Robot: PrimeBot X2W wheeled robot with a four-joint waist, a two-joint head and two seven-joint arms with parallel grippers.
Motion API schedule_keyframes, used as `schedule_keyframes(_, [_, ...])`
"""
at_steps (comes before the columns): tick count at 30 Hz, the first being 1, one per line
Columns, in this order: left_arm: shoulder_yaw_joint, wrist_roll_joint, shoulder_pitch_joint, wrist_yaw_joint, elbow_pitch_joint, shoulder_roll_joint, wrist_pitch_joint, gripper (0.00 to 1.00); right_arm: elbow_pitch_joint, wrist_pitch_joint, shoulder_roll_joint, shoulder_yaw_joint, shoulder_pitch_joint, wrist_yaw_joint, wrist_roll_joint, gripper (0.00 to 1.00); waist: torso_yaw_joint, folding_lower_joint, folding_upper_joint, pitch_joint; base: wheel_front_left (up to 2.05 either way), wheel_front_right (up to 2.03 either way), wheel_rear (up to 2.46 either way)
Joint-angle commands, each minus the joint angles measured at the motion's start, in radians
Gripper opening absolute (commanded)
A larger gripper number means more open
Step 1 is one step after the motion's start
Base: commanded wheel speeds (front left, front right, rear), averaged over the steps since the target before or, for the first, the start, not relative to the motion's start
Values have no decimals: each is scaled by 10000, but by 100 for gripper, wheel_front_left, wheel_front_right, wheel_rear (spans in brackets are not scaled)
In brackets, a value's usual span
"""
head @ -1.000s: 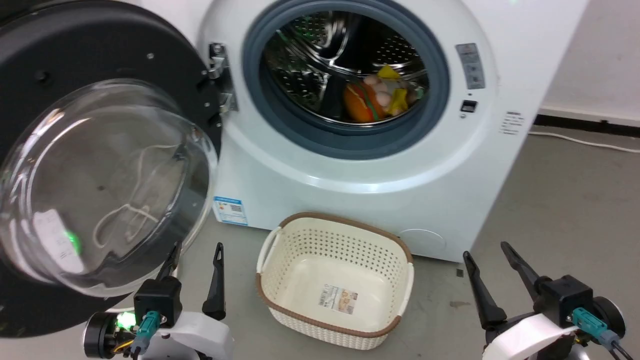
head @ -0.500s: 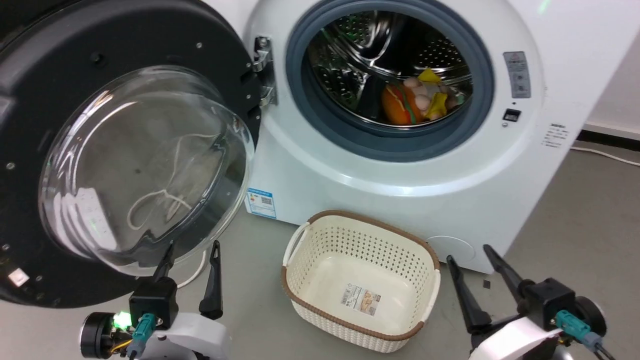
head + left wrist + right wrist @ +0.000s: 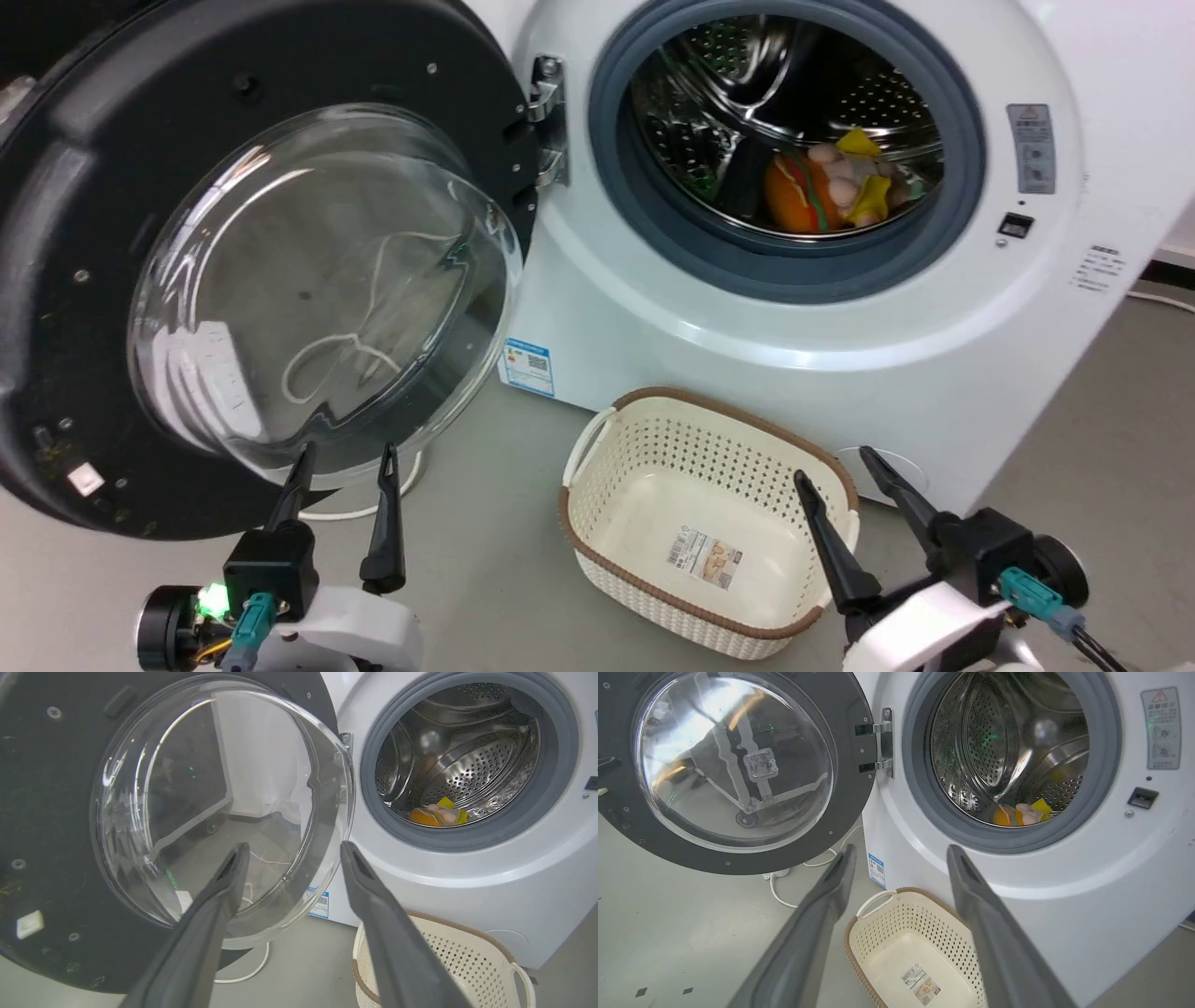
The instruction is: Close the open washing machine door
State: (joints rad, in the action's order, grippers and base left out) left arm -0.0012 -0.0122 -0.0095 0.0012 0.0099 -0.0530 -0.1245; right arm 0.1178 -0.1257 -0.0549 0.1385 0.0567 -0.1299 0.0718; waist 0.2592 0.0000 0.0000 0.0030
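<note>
Two grippers sit nearest the camera, both in front of the washing machine [image 3: 747, 345]. The left gripper [image 3: 346, 453] is off the machine's left front corner. Its jaws are spread moderately wide with nothing between them, and their tips point up at the lower edge of the washing machine door [image 3: 317, 280]. Whether they touch the glass cannot be told. The right gripper [image 3: 834, 465] is before the machine's lower right front, jaws parted wide and holding nothing.

A cream perforated basket [image 3: 672, 448] with a brown rim stands on the grey floor [image 3: 485, 579], just before the machine's base. One jaw of the right gripper crosses its right rim in the head view.

Farther back, the door is swung fully open to the machine's left. It hangs from a metal hinge [image 3: 548, 121] beside the opening, its clear glass bowl bulging outward. A blue label [image 3: 528, 367] sits low on the machine's front left edge.

Deepest in, the grey gasket [image 3: 644, 205] rings the steel drum, where orange and yellow soft toys [image 3: 831, 191] lie at the bottom.
</note>
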Motion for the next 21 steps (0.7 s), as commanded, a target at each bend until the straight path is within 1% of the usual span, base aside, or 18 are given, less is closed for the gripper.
schedule_keyframes(1, [38, -59, 147, 72, -53, -18, -101, 100, 80, -90, 24, 99, 203, -4, 79, 100, 84, 0, 0, 19, 0, 0, 0])
schedule_keyframes(21, [321, -135, 349, 169, -198, 7, -518, 100, 664, -508, 32, 937, 720, -5, 363, 100, 992, 0, 0, 163, 0, 0, 0])
